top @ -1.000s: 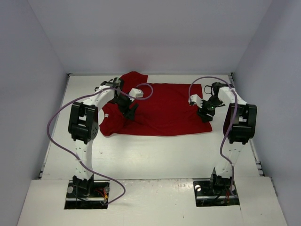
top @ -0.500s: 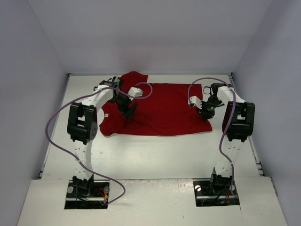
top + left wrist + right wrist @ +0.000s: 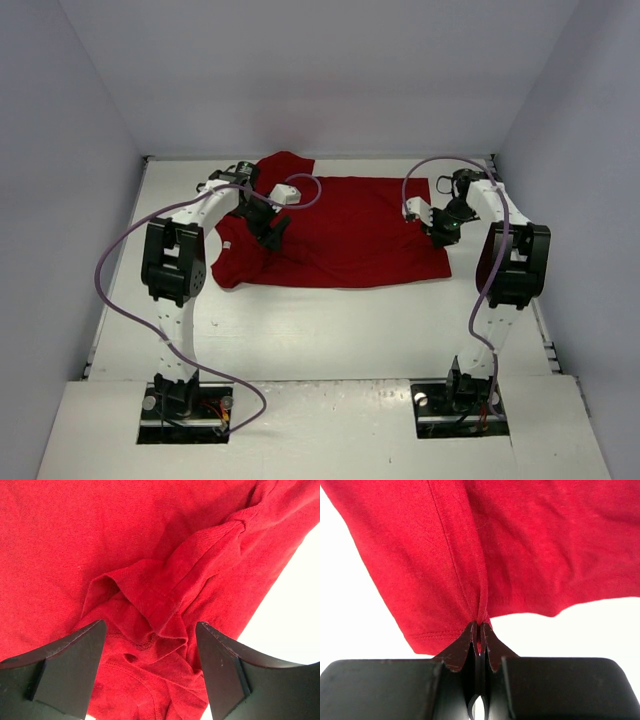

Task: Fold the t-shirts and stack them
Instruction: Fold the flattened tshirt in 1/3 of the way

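A dark red t-shirt (image 3: 350, 235) lies spread across the far half of the table, one sleeve bunched at its left side. My left gripper (image 3: 276, 228) hovers over that left side with its jaws wide apart; in the left wrist view the crumpled sleeve folds (image 3: 150, 625) lie between the two black fingers (image 3: 70, 665), which touch nothing. My right gripper (image 3: 440, 232) is at the t-shirt's right edge. In the right wrist view its jaws are shut on a pinch of the red hem (image 3: 479, 620), the cloth (image 3: 520, 545) pulled up into a crease.
The white table (image 3: 330, 330) runs bare from the shirt to the arm bases. Grey walls (image 3: 60, 200) enclose the left, right and back. Purple cables (image 3: 130, 260) loop off both arms.
My right gripper has closed on the shirt's right edge and shifted slightly up. The left gripper stays open over the left sleeve.
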